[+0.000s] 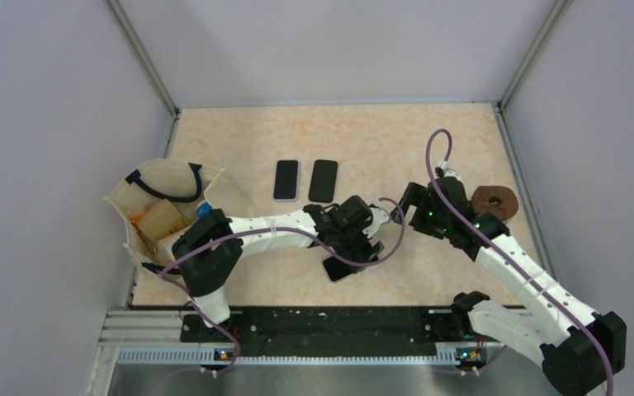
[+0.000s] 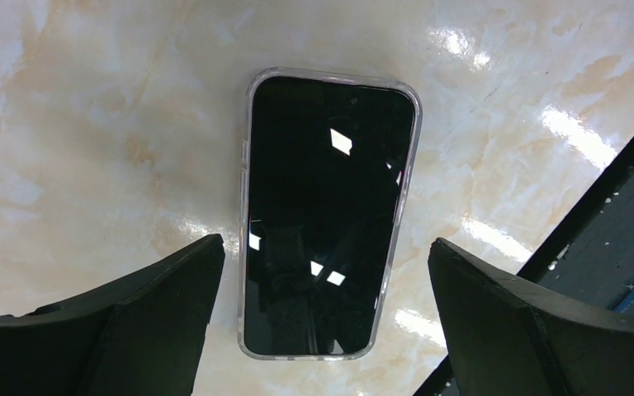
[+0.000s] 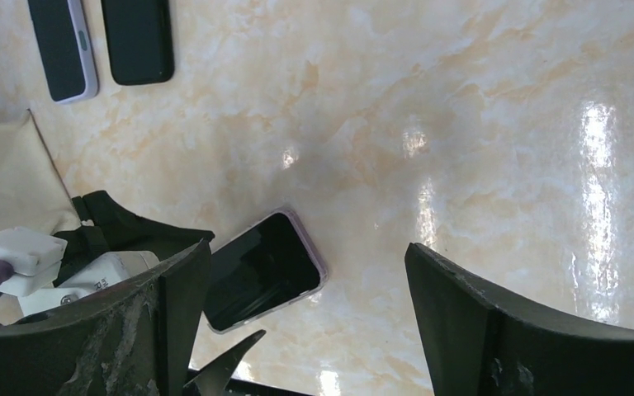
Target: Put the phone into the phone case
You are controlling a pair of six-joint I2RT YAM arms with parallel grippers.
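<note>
Lying flat (screen up), phone (image 2: 326, 214) fills clear case (image 2: 245, 165).

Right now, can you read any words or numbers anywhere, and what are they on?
Nothing can be read.
Phone in its clear case: dark screen, no writing.
White-edged handset and black handset: no writing shows.
Box in the tote bag: too small to read.
White part of the left arm: tiny marks, too blurred.

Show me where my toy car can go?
Biggest bare patch: the far strip between the two black phone-shaped slabs and the back wall. Another: near the front, between the cased phone and the right arm. Crowded: the middle, where the left arm reaches over, and the left edge by the bag.
</note>
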